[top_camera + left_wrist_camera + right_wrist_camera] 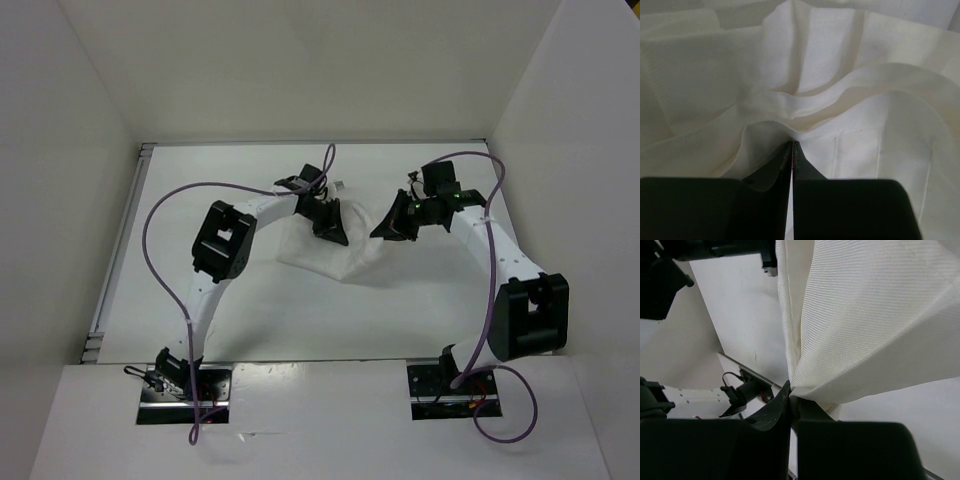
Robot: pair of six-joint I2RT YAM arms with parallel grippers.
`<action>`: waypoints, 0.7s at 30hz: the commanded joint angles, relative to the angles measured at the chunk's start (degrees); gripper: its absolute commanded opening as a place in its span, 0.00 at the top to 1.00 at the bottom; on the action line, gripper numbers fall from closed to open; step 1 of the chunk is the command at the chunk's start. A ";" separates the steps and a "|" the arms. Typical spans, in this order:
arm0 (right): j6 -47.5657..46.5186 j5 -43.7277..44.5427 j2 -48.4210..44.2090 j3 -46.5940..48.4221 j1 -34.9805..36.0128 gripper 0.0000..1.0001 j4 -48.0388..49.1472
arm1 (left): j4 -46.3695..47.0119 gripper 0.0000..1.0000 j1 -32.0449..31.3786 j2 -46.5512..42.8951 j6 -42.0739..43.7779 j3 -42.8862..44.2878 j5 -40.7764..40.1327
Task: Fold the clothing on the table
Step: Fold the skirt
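My left claw (792, 146) and right claw (790, 393) each pinch an edge of the clothing (322, 256), draped to the far middle of the table (300, 320); it looks light, thin and limp, so corners seem the best hold.

Clothing (865, 305): thin white cloth, finely ribbed weave, matt, softly creased. Bench (300, 310): smooth, matt white top; edge strip (110, 270) of dull grey metal.

I find the clothing (320, 258) lying on the table (300, 320) toward its far middle, between both arms. The left gripper (792, 146) sits over its middle, the right gripper (790, 392) at its far right corner, near each other.
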 commanded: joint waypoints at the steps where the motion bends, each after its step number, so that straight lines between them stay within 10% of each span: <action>1: 0.65 -1.77 -1.16 3.82 2.89 1.00 0.29 | 2.85 0.93 -2.79 2.45 -2.21 3.60 2.72; 11: -0.05 -1.34 -0.01 5.77 5.09 1.00 0.02 | 0.57 0.93 -2.72 -0.08 -1.69 3.44 2.19; 21: -3.39 -0.71 2.27 3.39 5.09 1.00 -2.52 | -1.36 0.64 10.90 -22.13 1.65 -6.30 -4.30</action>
